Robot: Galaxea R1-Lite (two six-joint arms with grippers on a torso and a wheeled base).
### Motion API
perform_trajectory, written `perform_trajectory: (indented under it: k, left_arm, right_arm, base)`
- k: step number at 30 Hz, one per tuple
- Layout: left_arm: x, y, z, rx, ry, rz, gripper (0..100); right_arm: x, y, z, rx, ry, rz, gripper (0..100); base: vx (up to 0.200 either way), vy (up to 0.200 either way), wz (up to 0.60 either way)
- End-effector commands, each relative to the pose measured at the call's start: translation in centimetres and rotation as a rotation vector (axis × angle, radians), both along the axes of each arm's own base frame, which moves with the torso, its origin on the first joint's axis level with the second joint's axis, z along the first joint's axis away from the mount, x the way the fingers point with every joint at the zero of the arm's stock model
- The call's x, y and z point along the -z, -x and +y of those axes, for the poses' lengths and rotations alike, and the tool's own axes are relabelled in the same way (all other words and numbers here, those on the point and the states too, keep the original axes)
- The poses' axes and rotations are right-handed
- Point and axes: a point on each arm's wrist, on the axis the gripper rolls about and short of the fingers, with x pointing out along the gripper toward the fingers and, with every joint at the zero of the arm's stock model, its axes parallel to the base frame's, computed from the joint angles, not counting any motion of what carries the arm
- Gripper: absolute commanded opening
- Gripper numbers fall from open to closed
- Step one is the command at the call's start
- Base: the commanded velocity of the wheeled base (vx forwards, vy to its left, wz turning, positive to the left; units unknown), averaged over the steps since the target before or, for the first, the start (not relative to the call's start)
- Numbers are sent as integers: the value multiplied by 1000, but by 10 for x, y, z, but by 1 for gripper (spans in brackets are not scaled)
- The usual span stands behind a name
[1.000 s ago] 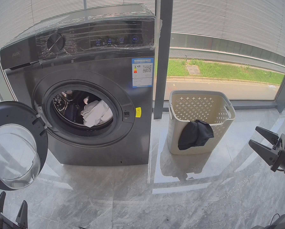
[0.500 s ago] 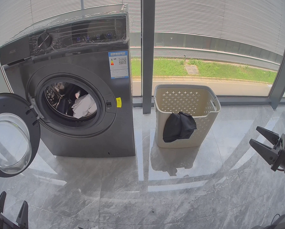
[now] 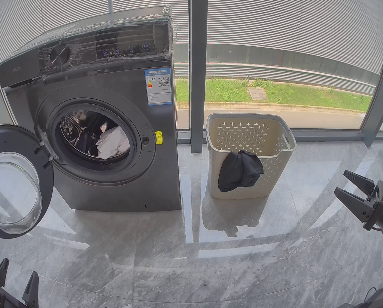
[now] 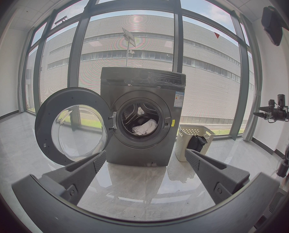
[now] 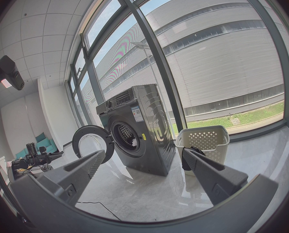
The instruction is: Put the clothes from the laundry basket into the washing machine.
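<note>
We stand on a polished grey floor (image 3: 242,270) with marble veins, which mirrors the daylight. In front is a glass wall (image 3: 294,43) from floor to ceiling, divided by a dark post (image 3: 198,65). Through it we see a ribbed grey building (image 3: 285,22) and a strip of grass (image 3: 294,94).

The washing machine (image 3: 165,172) stands on the floor against the glass, to our left. Its round door (image 3: 11,185) is swung wide open toward the left. A clear film (image 3: 105,26) wraps its top and control panel. A white cloth (image 3: 112,143) lies in the drum, near the opening.

The laundry basket (image 3: 281,167) stands just beside the machine on its right, apart from it. A black garment (image 3: 239,170) hangs over the basket's front rim, partly inside and partly down the outer wall.

The left gripper (image 3: 18,268) is low at our left, well apart from the machine, with its jaws spread and holding nothing. The right gripper (image 3: 341,182) hangs to the right of the basket, not touching it, its jaws spread and holding nothing too.

We cannot see the bottom of the basket. The back of the drum is dark, and the shapes behind the white cloth are hard to tell. The edge of the head view cuts off the left gripper.
</note>
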Motion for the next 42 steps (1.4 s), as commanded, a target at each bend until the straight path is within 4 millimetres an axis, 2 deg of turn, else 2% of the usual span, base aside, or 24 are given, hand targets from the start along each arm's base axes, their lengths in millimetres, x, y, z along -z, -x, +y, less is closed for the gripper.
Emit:
perform_trajectory:
  k: [1,6,12,22,30,33,42]
  left_arm:
    - [0,1,0,-1,1,-9,100]
    - [0,1,0,-1,1,-9,100]
    - [0,1,0,-2,-2,-9,100]
    - [0,1,0,-2,-5,-10,100]
    - [0,1,0,-1,-2,-9,100]
    - [0,1,0,1,1,-9,100]
    - [0,1,0,4,4,-9,100]
  right_arm:
    - [0,0,0,-1,0,3,100]
    - [0,0,0,-1,0,3,100]
    - [0,-1,0,-1,0,5,100]
    - [2,-3,1,-4,2,17,100]
    - [12,-19,3,-4,11,94,100]
    - [16,-22,5,-14,16,118,100]
    - [19,-24,9,-39,19,132,100]
  base:
    - [200,0,0]
    - [200,0,0]
    - [200,-200,0]
    - [0,-200,0]
    - [0,-200,0]
    - [0,0,0]
    - [200,0,0]
